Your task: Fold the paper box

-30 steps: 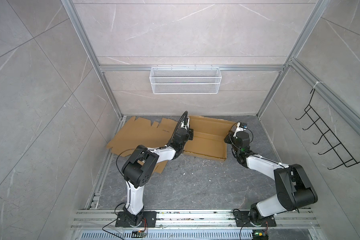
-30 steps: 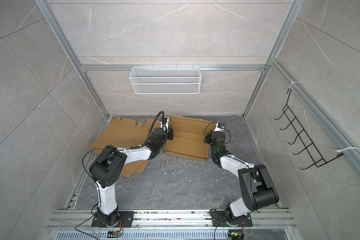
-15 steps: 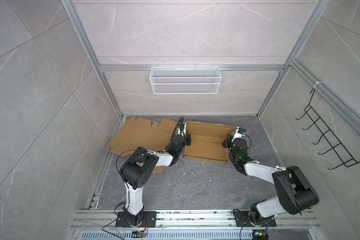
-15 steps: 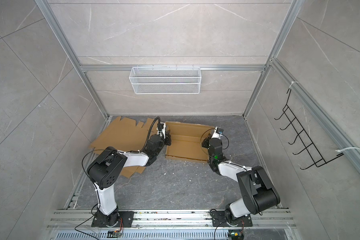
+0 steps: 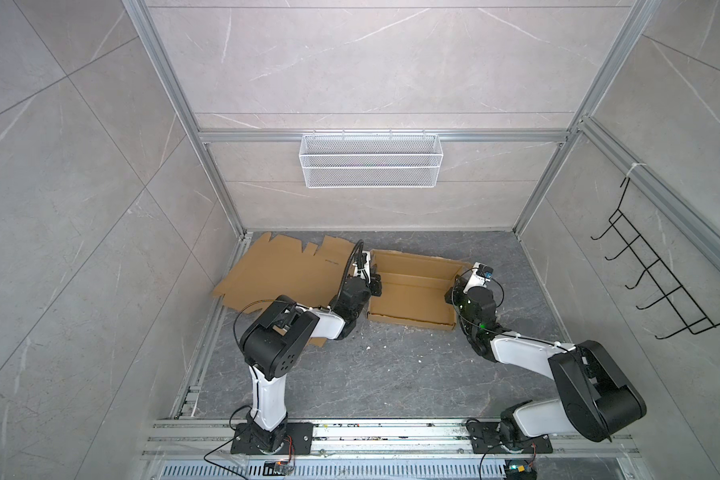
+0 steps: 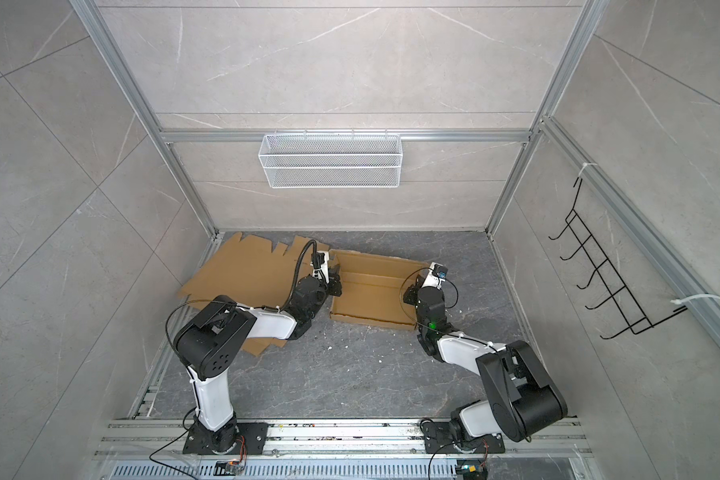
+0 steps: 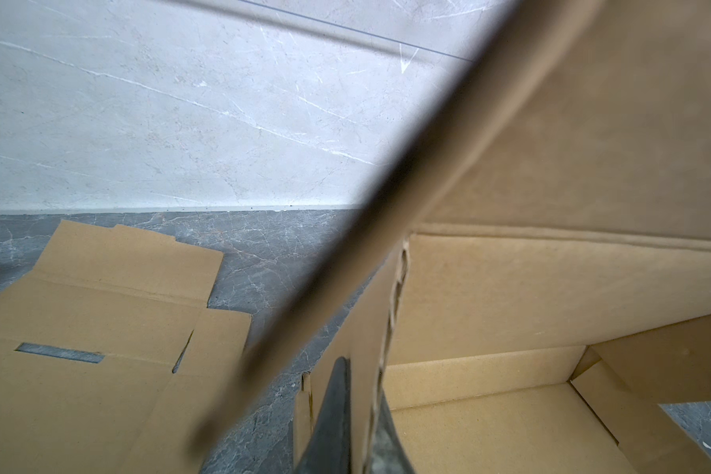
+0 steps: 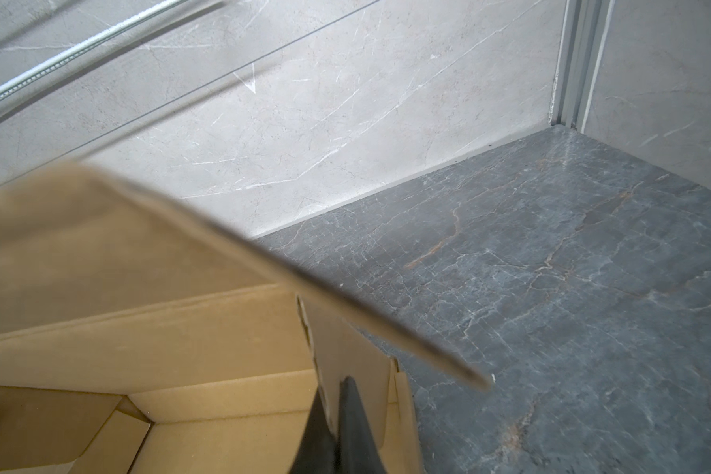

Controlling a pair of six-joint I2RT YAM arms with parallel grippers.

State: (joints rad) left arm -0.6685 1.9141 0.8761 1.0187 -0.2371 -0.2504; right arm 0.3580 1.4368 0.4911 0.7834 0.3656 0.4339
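Flat cardboard blanks (image 5: 283,274) crowd the left. Left gripper (image 5: 375,286): jaws pinched shut on the left wall of the paper box (image 5: 412,299). Right gripper (image 5: 450,296) clamps the right wall likewise. Tray formed mid-tabletop (image 5: 391,374); lid flap (image 5: 416,264) not yet closed, I'd judge. Bare room right and front.

Two robot arms: left arm (image 5: 325,326), right arm (image 5: 520,358). Two pincers: left pincer (image 5: 374,286), right pincer (image 5: 450,296). One paper box (image 5: 412,301). One wire basket (image 5: 371,160). One hook rack (image 5: 661,282). Flat cardboard sheets (image 5: 283,270) in one pile, number unclear.
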